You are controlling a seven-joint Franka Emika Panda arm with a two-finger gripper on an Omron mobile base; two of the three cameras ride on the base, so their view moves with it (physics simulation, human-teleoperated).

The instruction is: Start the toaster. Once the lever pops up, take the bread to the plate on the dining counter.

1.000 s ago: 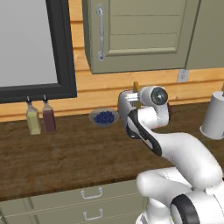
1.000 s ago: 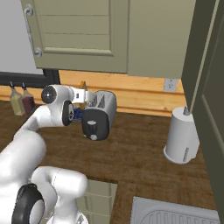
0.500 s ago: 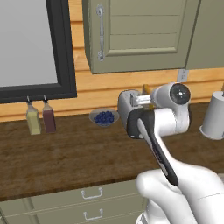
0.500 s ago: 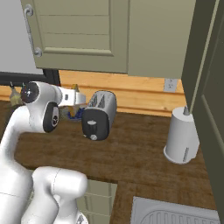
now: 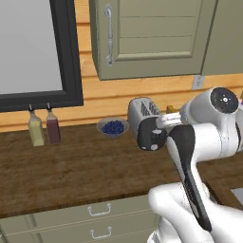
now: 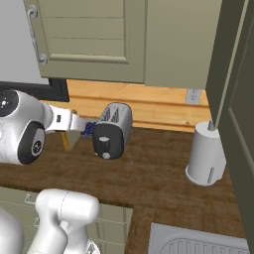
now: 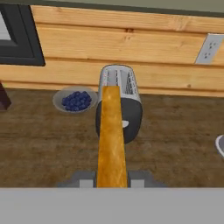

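Note:
The silver-grey toaster [image 5: 144,121] [image 6: 113,130] [image 7: 120,100] stands on the wooden worktop by the back wall, its dark end panel facing me. My gripper [image 7: 112,178] is shut on the bread [image 7: 112,135], which appears edge-on as a golden strip rising between the fingertips [image 7: 83,178]. From the right base camera the bread [image 6: 67,140] hangs in the air left of the toaster and clear of its slots. The plate and the dining counter are out of view.
A small bowl of blue berries [image 5: 112,127] [image 7: 75,99] sits just left of the toaster. Two bottles [image 5: 43,130] stand by the wall further left. A tall grey cylinder [image 6: 206,156] stands to the right, with a sink [image 6: 198,243] at the front right. Cabinets hang overhead.
The arm has drawn back from the toaster, carrying the bread left and lower, toward the base. The elbow has swung down and nearer the cameras. The base has not moved.

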